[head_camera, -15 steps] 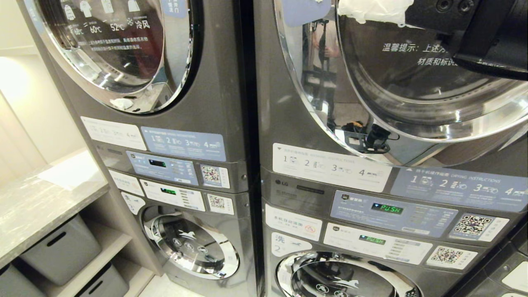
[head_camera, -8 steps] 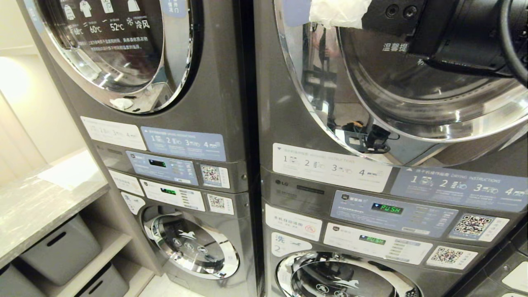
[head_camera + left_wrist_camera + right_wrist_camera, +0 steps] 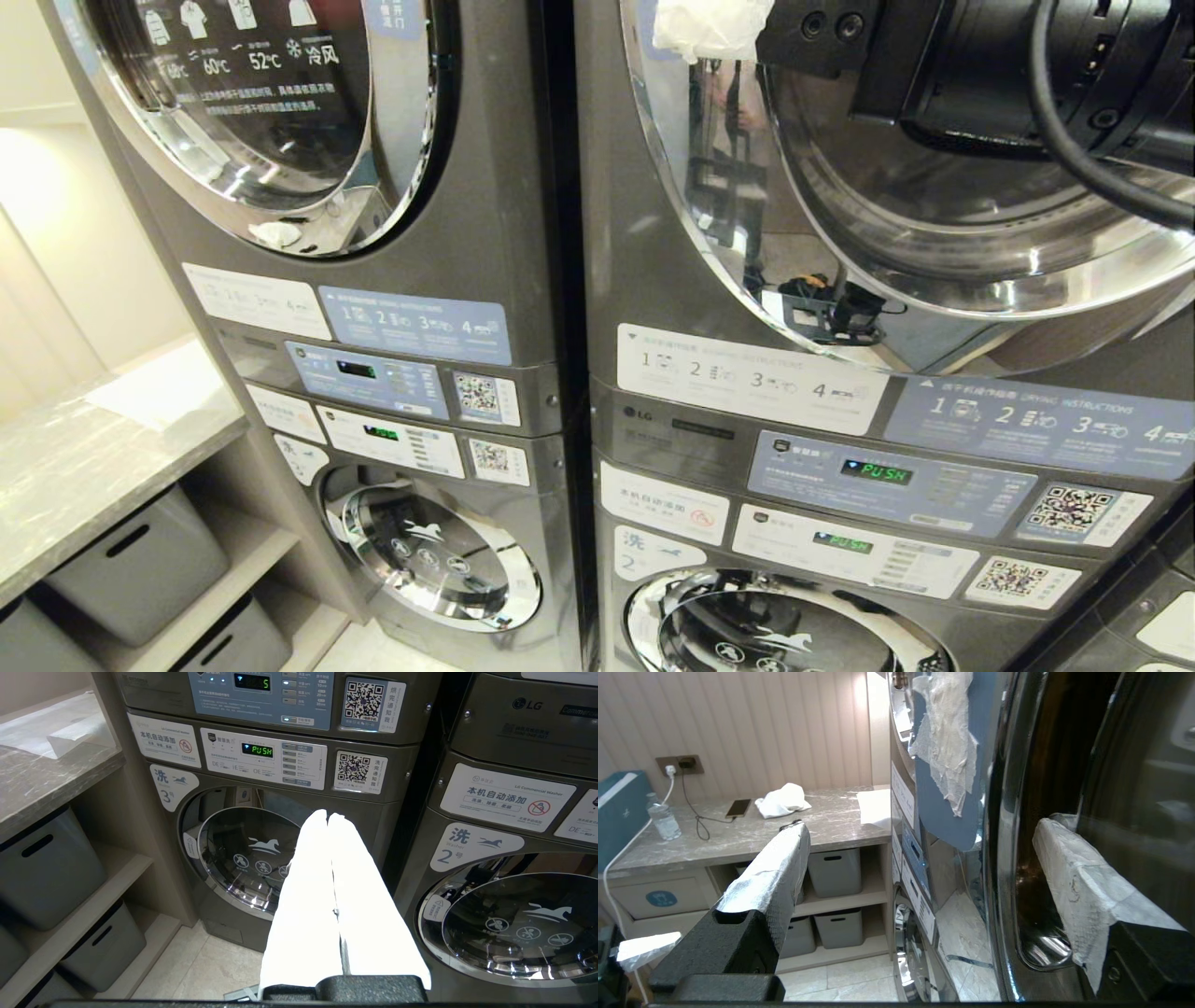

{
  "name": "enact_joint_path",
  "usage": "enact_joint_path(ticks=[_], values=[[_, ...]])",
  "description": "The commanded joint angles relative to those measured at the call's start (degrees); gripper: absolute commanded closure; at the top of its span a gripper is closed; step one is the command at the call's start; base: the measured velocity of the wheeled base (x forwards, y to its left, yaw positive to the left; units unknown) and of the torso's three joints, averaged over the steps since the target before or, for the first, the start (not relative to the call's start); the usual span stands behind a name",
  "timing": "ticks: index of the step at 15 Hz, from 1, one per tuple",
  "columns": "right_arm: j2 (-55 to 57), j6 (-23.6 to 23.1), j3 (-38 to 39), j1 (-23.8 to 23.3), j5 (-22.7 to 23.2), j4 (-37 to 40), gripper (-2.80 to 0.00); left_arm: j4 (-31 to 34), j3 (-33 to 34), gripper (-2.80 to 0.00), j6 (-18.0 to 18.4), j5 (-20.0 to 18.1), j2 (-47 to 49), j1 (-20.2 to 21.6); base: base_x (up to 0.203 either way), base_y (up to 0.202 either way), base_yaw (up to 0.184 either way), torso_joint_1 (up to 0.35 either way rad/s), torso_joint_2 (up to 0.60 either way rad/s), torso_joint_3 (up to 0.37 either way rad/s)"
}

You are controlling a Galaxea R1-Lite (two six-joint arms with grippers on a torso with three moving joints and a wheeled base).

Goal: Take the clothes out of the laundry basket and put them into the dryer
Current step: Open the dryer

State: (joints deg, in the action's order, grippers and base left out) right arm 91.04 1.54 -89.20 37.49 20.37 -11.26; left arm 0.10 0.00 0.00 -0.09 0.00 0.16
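The dryer (image 3: 934, 233) is the upper right machine, its round door (image 3: 999, 858) ringed in chrome. My right gripper (image 3: 924, 858) is open at the door's left edge. One white-wrapped finger (image 3: 1078, 882) sits in the dark recess behind the chrome rim, the other finger (image 3: 780, 868) hangs free out in front of the machine. The head view shows that arm at the top right, with a wrapped fingertip (image 3: 709, 23) showing. My left gripper (image 3: 327, 814) is shut on nothing, low before washer 3 (image 3: 243, 858). The clothes and the laundry basket are out of view.
A second stack of machines (image 3: 373, 280) stands to the left. Beside it is a marble counter (image 3: 738, 835) with grey bins (image 3: 833, 872) on shelves below. On the counter lie a white crumpled cloth (image 3: 782, 800), a phone (image 3: 738, 807) and a water bottle (image 3: 663, 821).
My right arm has slid left across the top of the dryer door, its wrapped fingertip moving toward the door's left rim. The left arm has kept still.
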Motion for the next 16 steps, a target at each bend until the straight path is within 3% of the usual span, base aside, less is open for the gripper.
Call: enact_joint_path(ticks=[1, 6, 11, 16], values=[[0.1, 0.0, -0.1, 0.0, 2.1, -0.1, -2.8, 0.0, 0.0, 0.0, 0.0, 0.0, -0.1, 0.0, 0.0, 0.0, 0.0, 0.0, 0.0, 0.0], [-2.6, 0.4, 1.1, 0.0, 6.3, 0.3, -2.8, 0.0, 0.0, 0.0, 0.0, 0.0, -0.1, 0.0, 0.0, 0.0, 0.0, 0.0, 0.0, 0.0], [-8.4, 0.5, 7.1, 0.0, 11.3, 0.7, -2.8, 0.0, 0.0, 0.0, 0.0, 0.0, -0.1, 0.0, 0.0, 0.0, 0.0, 0.0, 0.0, 0.0], [-16.2, 0.5, 12.8, 0.0, 12.6, 2.5, -2.8, 0.0, 0.0, 0.0, 0.0, 0.0, -0.1, 0.0, 0.0, 0.0, 0.0, 0.0, 0.0, 0.0]])
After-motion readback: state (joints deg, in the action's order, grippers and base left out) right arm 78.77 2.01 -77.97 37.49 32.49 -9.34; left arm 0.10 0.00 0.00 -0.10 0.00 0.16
